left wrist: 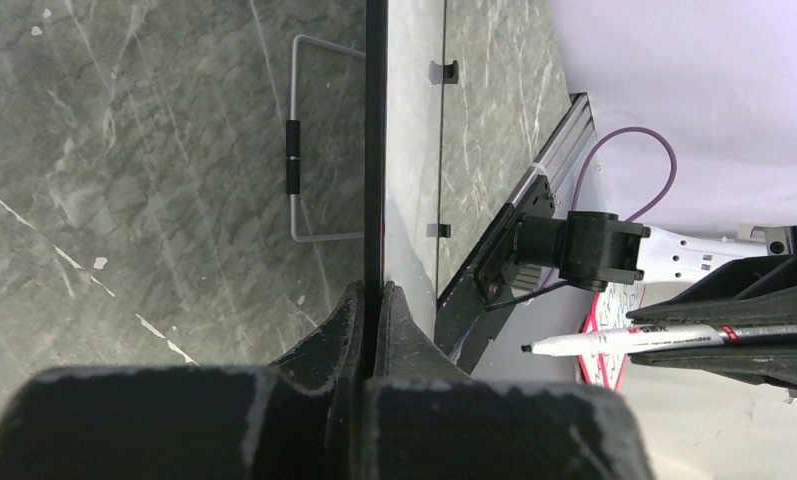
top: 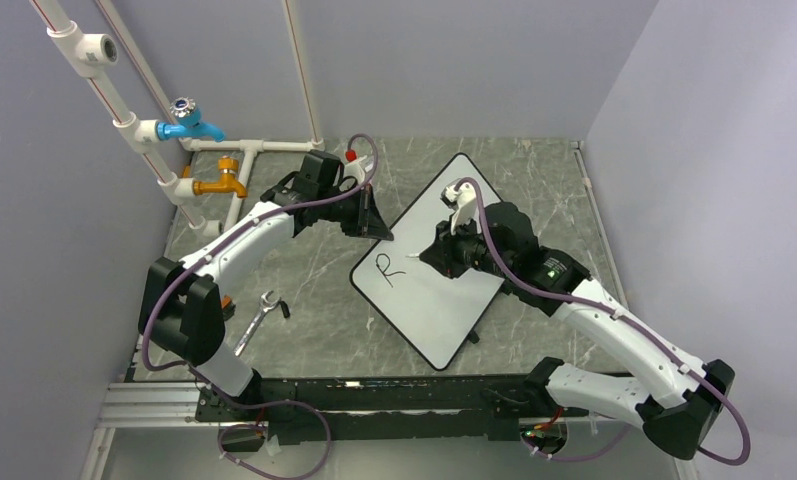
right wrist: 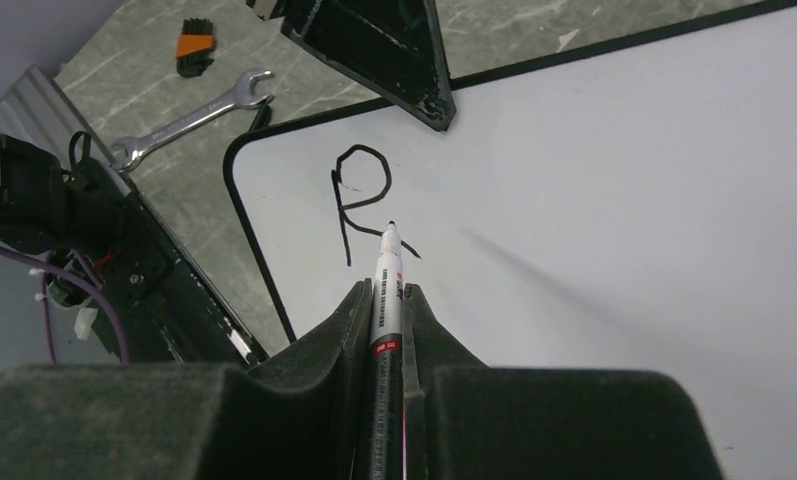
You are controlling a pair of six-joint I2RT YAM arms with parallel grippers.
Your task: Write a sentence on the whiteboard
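Note:
The whiteboard (top: 444, 290) lies slantwise on the marble tabletop, white with a thin black rim. Of the sentence, one black letter "R" (top: 387, 268) shows near the board's left corner, seen close in the right wrist view (right wrist: 359, 195). My left gripper (left wrist: 376, 295) is shut on the whiteboard's black rim (left wrist: 375, 150) at its upper-left edge (top: 379, 232). My right gripper (right wrist: 386, 290) is shut on a white marker (right wrist: 387, 275). The marker's black tip hovers clear of the board, to the right of the R. The left wrist view also catches the marker (left wrist: 614, 340) from the side.
A wrench (top: 257, 320) lies left of the board, with a small orange-and-black piece (right wrist: 195, 48) beyond it. White pipes with a blue tap (top: 192, 122) and an orange tap (top: 222, 184) run along the back left. A wire bracket (left wrist: 294, 160) lies beside the board's rim. Grey walls enclose the table.

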